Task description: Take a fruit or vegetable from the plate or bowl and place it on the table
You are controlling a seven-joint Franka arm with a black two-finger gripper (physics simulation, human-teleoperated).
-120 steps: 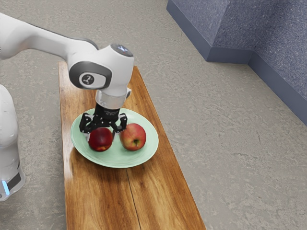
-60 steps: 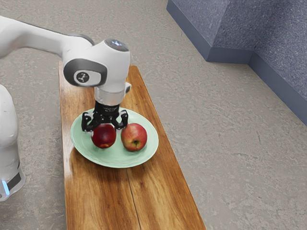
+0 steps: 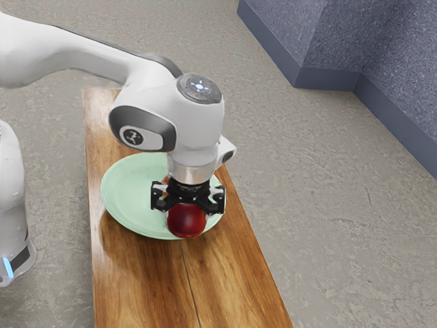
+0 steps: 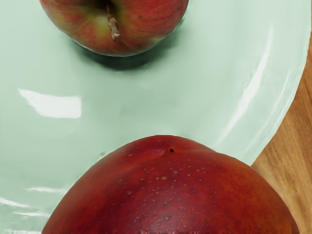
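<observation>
Dark-red fruit [image 3: 186, 222] | lower ctr, ext. view | pinched by gripper [image 3: 188, 212] | plate [image 3: 130, 197] may be clipped if fruit's carried low

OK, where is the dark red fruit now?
In the exterior view, the dark red fruit is held in the gripper, seen against the lower right rim of the plate.

The arm [image 3: 61, 58] has smooth, rounded white shells. On its wrist housing [image 3: 194, 126], toward eight o'clock, a charcoal band [image 3: 120, 121] frames a white oval with a round black emblem [image 3: 133, 138]; at one o'clock sits a grey disc [image 3: 209, 97] with glowing bluish-white marks. At six o'clock, a silvery collar [image 3: 191, 172] meets the black claw [image 3: 187, 214]. The white base [image 3: 12, 205] bears a light-blue strip [image 3: 7, 266].
</observation>
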